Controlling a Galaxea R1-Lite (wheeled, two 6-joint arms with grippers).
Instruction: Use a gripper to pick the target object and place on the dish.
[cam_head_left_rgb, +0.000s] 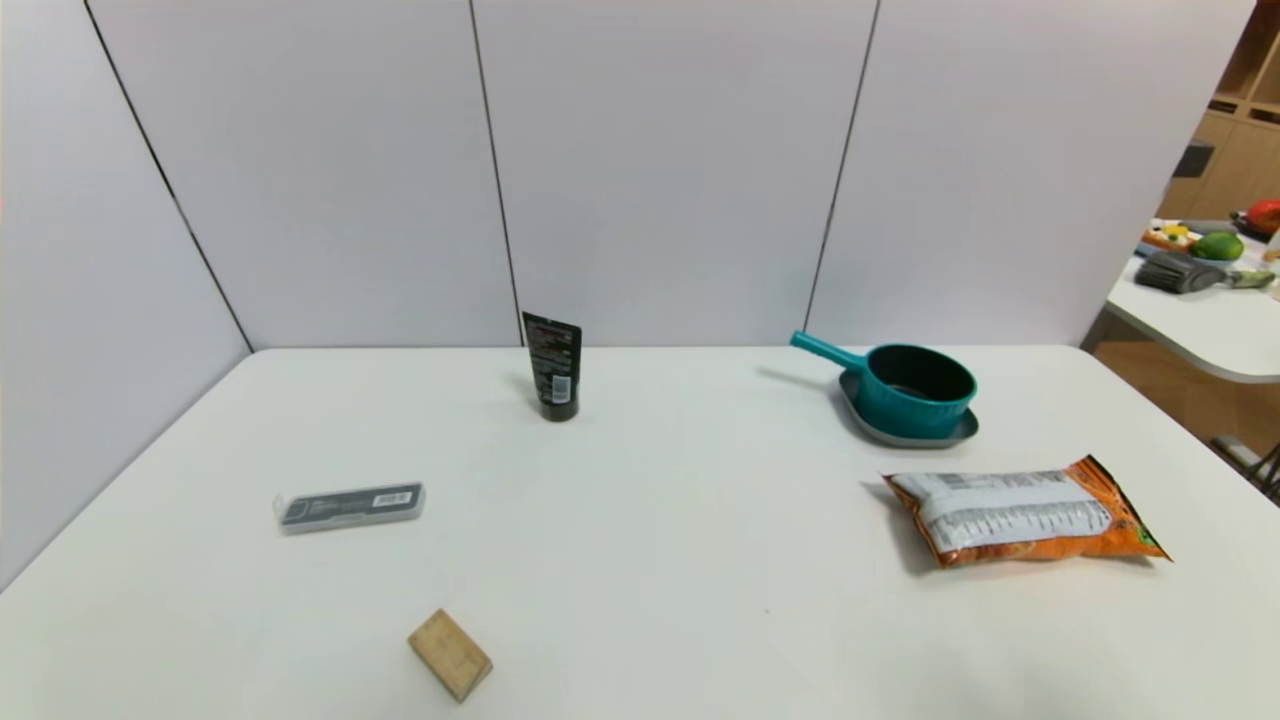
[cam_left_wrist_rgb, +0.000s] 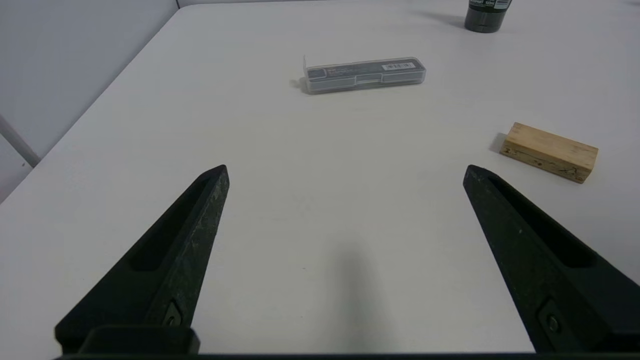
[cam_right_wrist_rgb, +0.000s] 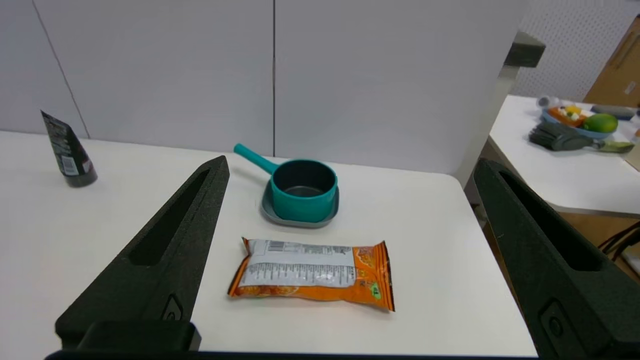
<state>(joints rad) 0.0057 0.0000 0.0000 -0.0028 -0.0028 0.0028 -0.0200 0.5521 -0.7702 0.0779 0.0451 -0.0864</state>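
Currently the teal saucepan (cam_head_left_rgb: 915, 388) sits upright on the grey dish (cam_head_left_rgb: 862, 412), handle overhanging the rim, so the placement appears complete. Accordingly, the right gripper (cam_right_wrist_rgb: 350, 192) hangs well clear, fingers spread and empty. The left gripper (cam_left_wrist_rgb: 345, 175) idles likewise, fingers spread.

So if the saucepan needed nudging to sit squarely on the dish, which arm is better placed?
Right, probably. The right gripper, open and empty, faces the saucepan resting on the dish, beyond the snack bag. The left gripper, also open, looks at the plastic case and wooden block instead.
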